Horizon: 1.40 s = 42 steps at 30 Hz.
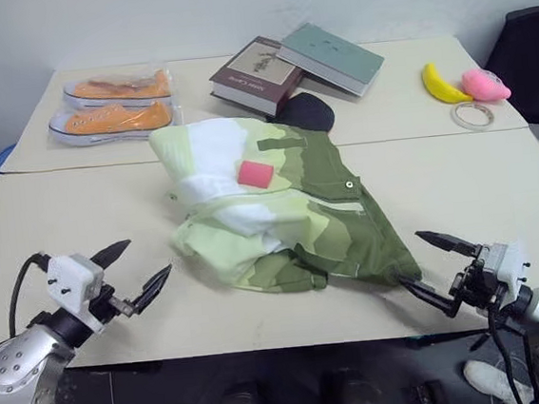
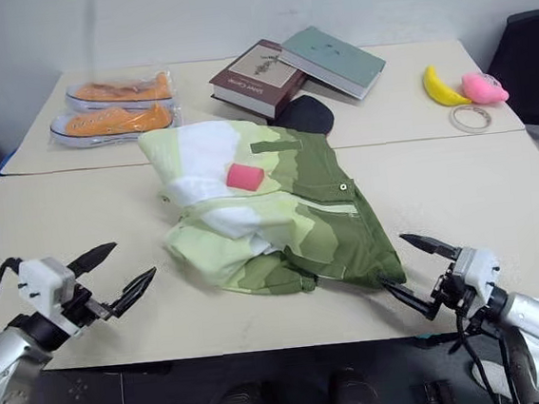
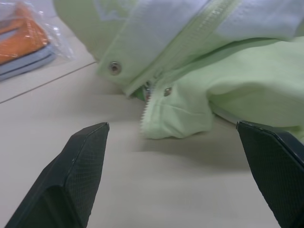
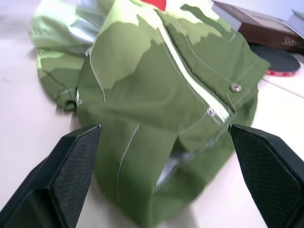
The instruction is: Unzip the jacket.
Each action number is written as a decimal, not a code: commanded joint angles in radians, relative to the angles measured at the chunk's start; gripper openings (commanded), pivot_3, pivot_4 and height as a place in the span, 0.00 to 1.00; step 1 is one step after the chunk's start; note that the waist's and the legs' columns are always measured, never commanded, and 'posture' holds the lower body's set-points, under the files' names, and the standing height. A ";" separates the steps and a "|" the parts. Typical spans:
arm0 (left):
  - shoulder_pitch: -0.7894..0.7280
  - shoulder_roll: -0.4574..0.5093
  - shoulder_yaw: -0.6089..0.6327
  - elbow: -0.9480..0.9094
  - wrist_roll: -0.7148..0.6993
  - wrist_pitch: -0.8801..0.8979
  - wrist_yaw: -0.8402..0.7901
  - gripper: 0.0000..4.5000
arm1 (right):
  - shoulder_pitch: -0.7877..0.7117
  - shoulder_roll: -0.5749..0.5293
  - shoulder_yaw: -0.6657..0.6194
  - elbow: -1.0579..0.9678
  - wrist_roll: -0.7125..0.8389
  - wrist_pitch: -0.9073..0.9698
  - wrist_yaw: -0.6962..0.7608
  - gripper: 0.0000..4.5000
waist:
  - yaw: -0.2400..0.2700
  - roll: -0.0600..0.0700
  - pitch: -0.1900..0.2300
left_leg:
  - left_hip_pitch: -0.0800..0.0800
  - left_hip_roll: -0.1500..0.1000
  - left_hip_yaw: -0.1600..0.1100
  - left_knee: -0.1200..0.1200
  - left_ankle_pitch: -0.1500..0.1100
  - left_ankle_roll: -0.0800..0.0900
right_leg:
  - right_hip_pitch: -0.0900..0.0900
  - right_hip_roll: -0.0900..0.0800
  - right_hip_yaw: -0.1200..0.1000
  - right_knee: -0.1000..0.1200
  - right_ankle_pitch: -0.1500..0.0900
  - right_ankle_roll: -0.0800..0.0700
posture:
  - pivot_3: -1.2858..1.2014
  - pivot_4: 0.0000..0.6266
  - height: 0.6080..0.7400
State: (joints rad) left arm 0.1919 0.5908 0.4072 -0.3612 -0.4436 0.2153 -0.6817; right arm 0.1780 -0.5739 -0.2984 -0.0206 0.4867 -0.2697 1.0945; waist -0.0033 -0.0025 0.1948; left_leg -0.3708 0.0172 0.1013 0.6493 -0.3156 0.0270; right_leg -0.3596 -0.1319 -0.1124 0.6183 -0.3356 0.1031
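The jacket (image 1: pixel 279 201) lies crumpled in the middle of the table, in blocks of pale lime, white and olive green, with a pink patch (image 1: pixel 255 173) on top. Its zipper (image 3: pixel 183 52) and silver snaps (image 3: pixel 114 67) face my left wrist view; the olive side with snaps (image 4: pixel 235 87) faces my right wrist view. My left gripper (image 1: pixel 133 272) hovers open to the jacket's left, apart from it. My right gripper (image 1: pixel 428 265) stands open at the jacket's lower right corner, close to the hem, with nothing between its fingers.
At the back of the table (image 1: pixel 81 230) lie orange shoes (image 1: pixel 112 107) in plastic, two books (image 1: pixel 290 66), a dark round object (image 1: pixel 307 112), a yellow banana (image 1: pixel 441 83), a pink toy (image 1: pixel 485 84) and a tape ring (image 1: pixel 472 115). A dark chair (image 1: pixel 532 52) stands at far right.
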 commanded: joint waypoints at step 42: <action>-0.990 -0.289 -0.449 0.444 -0.118 0.595 0.352 1.00 | -0.128 0.113 0.066 -0.382 0.143 0.148 -0.250 1.00 | 0.026 -0.003 0.001 | -0.001 -0.002 0.000 0.006 0.006 -0.001 | -0.002 0.008 0.003 0.005 0.001 0.002 | 0.52 0.24 1.00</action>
State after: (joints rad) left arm -0.7687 0.3076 -0.0322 0.0845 -0.5806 0.8204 -0.3085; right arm 0.0525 -0.4670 -0.2347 -0.3564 0.6175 -0.1221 0.8580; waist 0.0230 -0.0060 0.1960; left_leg -0.3723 0.0157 0.1017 0.6558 -0.3099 0.0264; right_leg -0.3610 -0.1238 -0.1092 0.6240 -0.3349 0.1048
